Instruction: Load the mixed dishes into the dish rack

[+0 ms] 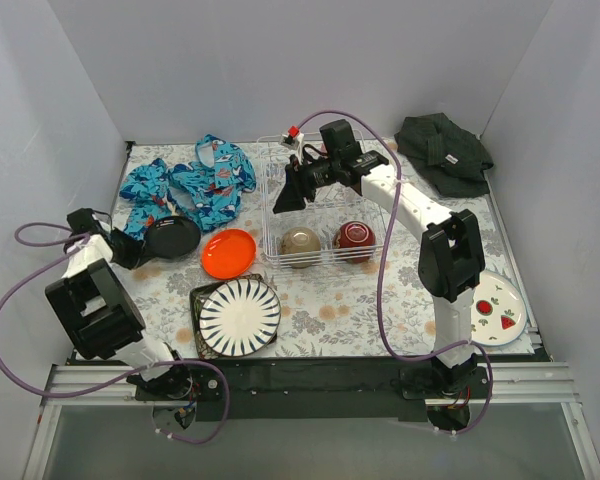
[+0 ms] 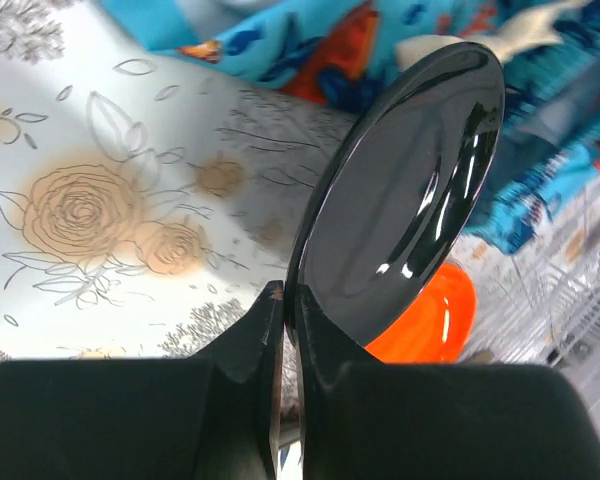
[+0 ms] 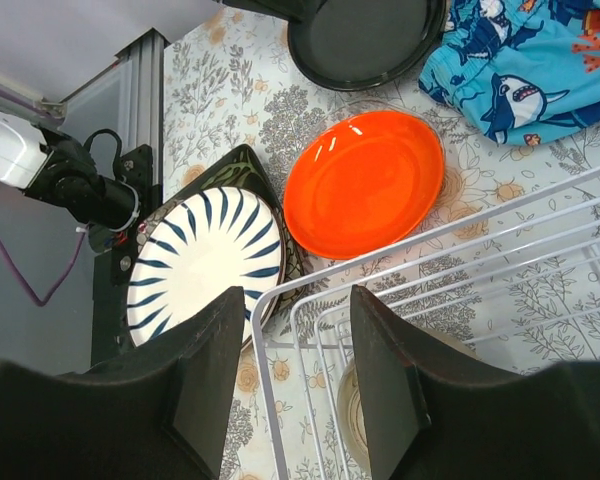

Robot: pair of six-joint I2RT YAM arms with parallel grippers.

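My left gripper (image 1: 132,249) (image 2: 285,298) is shut on the near rim of the black dish (image 1: 171,237) (image 2: 400,195), which is tilted over the floral tablecloth. The orange plate (image 1: 228,252) (image 3: 365,180) lies just right of it. A black-striped white plate (image 1: 239,316) (image 3: 200,260) rests on the dark square plate (image 1: 197,298). The white wire dish rack (image 1: 320,190) (image 3: 430,265) holds a cream bowl (image 1: 301,241) and a dark red bowl (image 1: 356,236). My right gripper (image 1: 285,196) (image 3: 295,300) hangs open and empty over the rack's left corner. The watermelon-print plate (image 1: 498,307) lies at the right edge.
A blue patterned cloth (image 1: 195,185) (image 3: 520,60) lies behind the black dish. A dark green-black cloth (image 1: 442,150) is bunched at the back right corner. Grey walls close in the table on three sides.
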